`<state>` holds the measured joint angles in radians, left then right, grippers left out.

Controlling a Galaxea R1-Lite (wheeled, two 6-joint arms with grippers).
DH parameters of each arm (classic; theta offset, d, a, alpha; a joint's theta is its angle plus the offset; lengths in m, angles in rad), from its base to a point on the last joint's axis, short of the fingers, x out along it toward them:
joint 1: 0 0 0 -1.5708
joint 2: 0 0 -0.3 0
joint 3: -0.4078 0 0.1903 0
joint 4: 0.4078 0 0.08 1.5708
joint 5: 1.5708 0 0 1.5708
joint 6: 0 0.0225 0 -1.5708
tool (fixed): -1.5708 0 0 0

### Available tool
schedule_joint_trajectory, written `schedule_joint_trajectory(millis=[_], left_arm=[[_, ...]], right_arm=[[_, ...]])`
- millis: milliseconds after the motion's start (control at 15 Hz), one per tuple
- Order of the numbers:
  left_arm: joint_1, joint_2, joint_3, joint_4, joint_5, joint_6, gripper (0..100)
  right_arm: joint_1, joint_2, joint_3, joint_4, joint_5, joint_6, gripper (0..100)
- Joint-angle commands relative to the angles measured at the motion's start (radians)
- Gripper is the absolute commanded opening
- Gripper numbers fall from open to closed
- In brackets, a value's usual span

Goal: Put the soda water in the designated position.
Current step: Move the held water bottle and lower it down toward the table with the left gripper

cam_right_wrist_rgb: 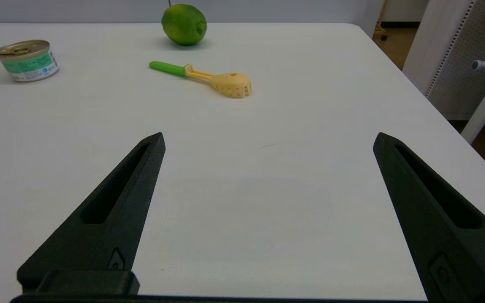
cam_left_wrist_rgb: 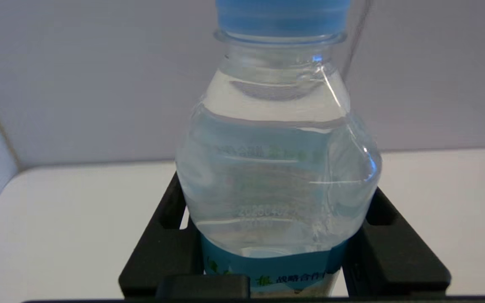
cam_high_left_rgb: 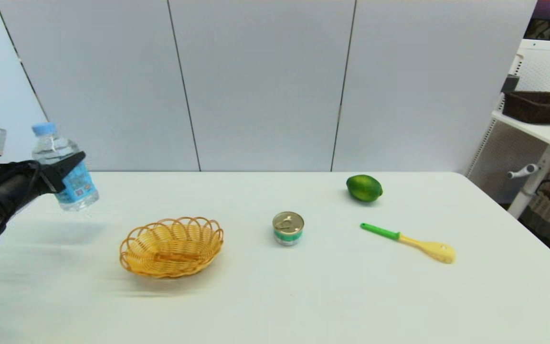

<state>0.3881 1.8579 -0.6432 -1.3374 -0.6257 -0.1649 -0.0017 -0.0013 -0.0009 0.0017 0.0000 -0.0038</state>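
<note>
The soda water, a small clear bottle with a light-blue cap and blue label, hangs in the air at the far left, above the table. My left gripper is shut on the soda water around its middle. The left wrist view shows the soda water upright between the two black fingers, table surface beneath and behind it. My right gripper stays open low over bare table at the right front; it does not show in the head view.
A woven wicker basket sits right of and nearer than the bottle. Further right stand a gold-lidded tin can, a green lime and a green-handled yellow spoon. A white shelf unit stands beyond the table's right edge.
</note>
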Motion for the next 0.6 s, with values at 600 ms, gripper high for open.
schedule_joint_trajectory(millis=[600], left_arm=[[0.002,-0.370,0.060,0.256,-0.635,-0.025,0]], right_arm=[[0.000,0.001,0.001,0.000,0.000,-0.001,100]])
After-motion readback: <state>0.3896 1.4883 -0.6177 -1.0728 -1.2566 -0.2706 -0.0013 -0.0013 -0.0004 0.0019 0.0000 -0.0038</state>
